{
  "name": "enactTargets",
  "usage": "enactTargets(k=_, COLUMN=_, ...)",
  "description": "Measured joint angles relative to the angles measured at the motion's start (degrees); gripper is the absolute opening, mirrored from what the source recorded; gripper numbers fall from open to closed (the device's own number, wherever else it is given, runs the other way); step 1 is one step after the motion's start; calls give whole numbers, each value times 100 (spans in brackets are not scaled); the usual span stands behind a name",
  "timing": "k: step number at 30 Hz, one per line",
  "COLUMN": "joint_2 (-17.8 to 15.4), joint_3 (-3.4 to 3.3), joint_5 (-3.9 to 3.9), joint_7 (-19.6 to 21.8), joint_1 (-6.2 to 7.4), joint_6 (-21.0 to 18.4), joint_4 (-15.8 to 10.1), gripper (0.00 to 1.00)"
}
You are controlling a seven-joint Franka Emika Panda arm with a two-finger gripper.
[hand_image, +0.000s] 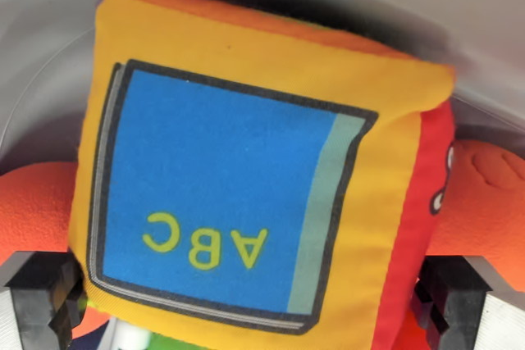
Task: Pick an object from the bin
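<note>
Wrist view shows the soft block point(246, 178) filling the picture, squeezed between the two fingers of the gripper point(254, 301). It looks grabbed already. Lifting it clear of the bin point(49, 22) looks like the job left.

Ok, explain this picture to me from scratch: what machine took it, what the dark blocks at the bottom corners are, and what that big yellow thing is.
This is the view from a camera on the wrist of a robot arm, looking past its own gripper. The two dark blocks at the bottom corners are the gripper's fingers, one on each side.

Between them, filling most of the picture, is a soft fabric cube. Its facing side is yellow-orange with a printed blue book marked ABC, seen upside down; a red side shows on the wrist view's right.

The fingers flank the cube closely, but whether they are actually squeezing it cannot be told.

Orange plush objects lie behind it on both sides, and the grey curved wall of the bin is beyond.
</note>
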Motion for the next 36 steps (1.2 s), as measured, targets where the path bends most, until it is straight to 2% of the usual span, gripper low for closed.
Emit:
enactTargets(k=7, joint_2=58, joint_3=15, joint_5=16, joint_7=-8, joint_1=-10, joint_6=53, joint_4=17, gripper=100)
enactTargets(k=8, joint_2=60, joint_3=16, joint_5=17, joint_7=-9, joint_1=-11, joint_6=55, joint_4=18, gripper=0)
enactTargets(k=36, joint_2=76, joint_3=18, joint_5=19, joint_7=-13, joint_1=-25, joint_6=57, joint_4=19, gripper=0)
